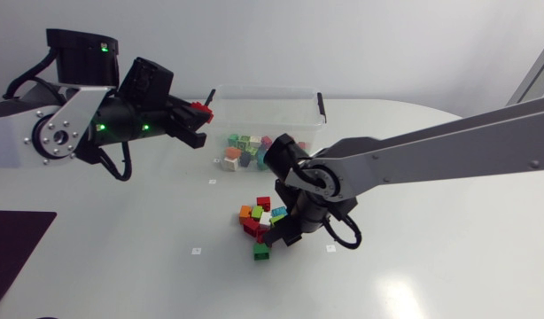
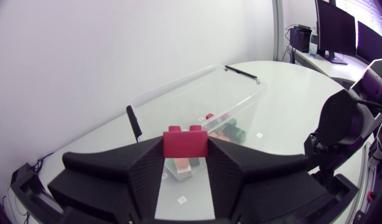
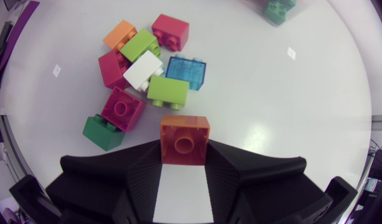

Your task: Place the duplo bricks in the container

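Duplo brick [image 2: 185, 138], red and clamped in the left gripper [image 2: 185, 149], should clear the container [image 2: 241, 78] rim before release; the right gripper [image 3: 185, 149] grips an orange brick [image 3: 185, 138]

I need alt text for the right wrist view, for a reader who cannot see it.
The right gripper holds an orange brick between its two black fingers, hollow side toward the camera. Just ahead, a loose pile of bricks lies on the white table: red, pink, green, lime, white, blue and another orange.
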